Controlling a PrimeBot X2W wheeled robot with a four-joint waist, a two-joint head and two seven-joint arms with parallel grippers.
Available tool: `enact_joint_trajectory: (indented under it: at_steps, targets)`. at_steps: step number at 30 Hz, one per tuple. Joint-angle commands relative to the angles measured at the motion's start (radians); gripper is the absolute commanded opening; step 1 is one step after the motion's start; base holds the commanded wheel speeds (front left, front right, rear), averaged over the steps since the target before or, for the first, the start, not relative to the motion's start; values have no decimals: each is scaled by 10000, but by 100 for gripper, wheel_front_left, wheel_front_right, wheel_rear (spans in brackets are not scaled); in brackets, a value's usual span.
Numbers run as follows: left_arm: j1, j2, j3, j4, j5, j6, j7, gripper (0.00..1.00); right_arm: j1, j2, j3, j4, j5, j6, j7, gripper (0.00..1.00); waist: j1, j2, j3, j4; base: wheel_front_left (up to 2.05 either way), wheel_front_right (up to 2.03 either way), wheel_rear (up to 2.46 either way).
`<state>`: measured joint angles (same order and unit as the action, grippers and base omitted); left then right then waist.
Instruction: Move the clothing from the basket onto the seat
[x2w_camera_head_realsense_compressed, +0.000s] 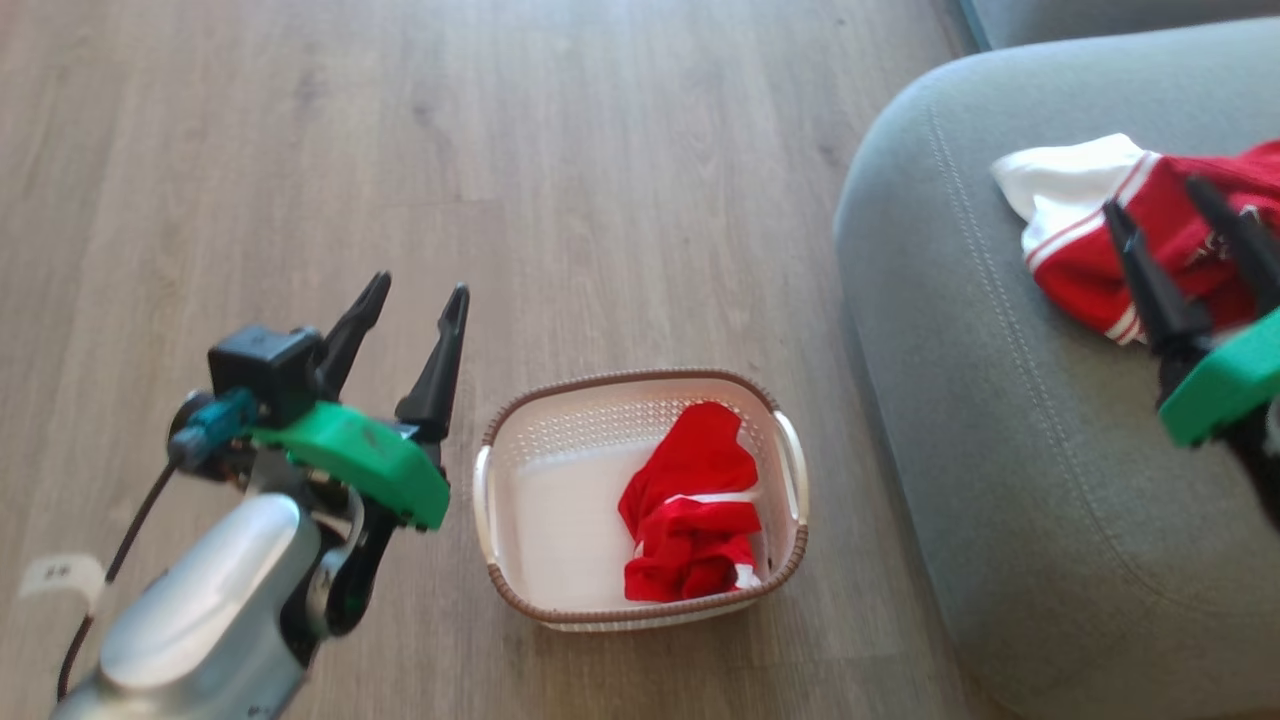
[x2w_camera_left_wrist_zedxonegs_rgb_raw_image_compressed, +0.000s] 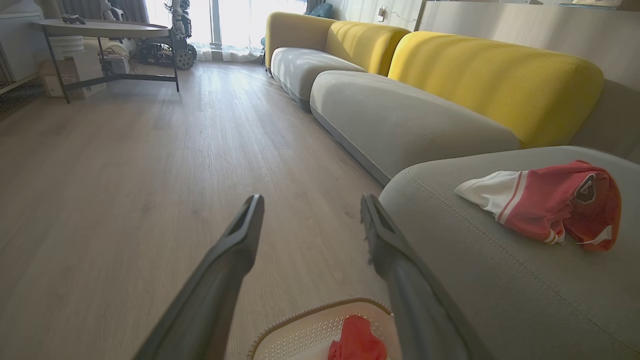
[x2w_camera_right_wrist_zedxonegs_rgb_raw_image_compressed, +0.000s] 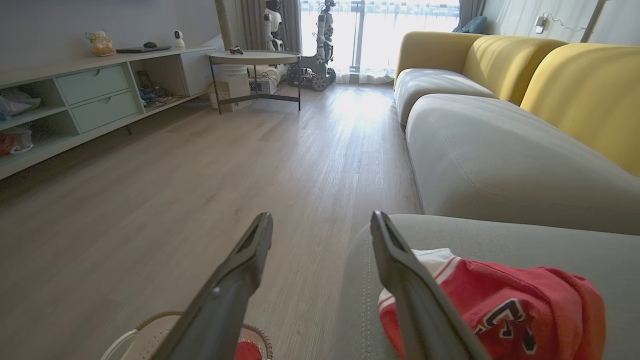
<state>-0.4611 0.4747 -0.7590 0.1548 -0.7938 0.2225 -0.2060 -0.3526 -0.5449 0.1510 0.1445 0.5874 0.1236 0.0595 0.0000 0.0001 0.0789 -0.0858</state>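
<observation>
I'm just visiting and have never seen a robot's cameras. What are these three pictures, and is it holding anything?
One picture looks down from the robot's head; the other two look along each arm's own dark fingers. The left gripper stands open beside the white basket on the wooden floor, holding nothing. One red garment in the basket still waits. The right gripper is open too, over the other red and white garment lying on the grey seat.

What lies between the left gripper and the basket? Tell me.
Bare wood floor only, in the head view, between the open left gripper and basket.
</observation>
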Motion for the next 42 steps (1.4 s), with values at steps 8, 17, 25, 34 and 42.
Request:
enact_joint_trajectory:
  at_steps: [8,17,25,34,42]
  targets:
    - [588,664,983,-679,-162,481,-360,100,1553,1074,-1006,-1026,-874,71,-488,100,0,-1,-290,574,0,0,0]
    - [1559,896,1467,-1029,-10,957,-507,100,2772,2263,-1630,-1402,-1634,71,-1226,100,0,-1,-584,935,0,0,0]
    - [2497,882,2244,-1443,275,1401,-550,100,3325,2906,-1775,-1360,-1932,71,-1771,100,0,-1,-808,983,0,0,0]
    - [3982,416,3371,-2242,1621,1572,-555,100,3842,3296,-1464,-1147,-1992,71,-2394,100,0,-1,-886,1035,0,0,0]
    - [4672,-162,4101,-2345,2399,1026,-556,100,3963,3325,-991,-1091,-1977,71,-2677,100,0,-1,-893,1080,0,0,0]
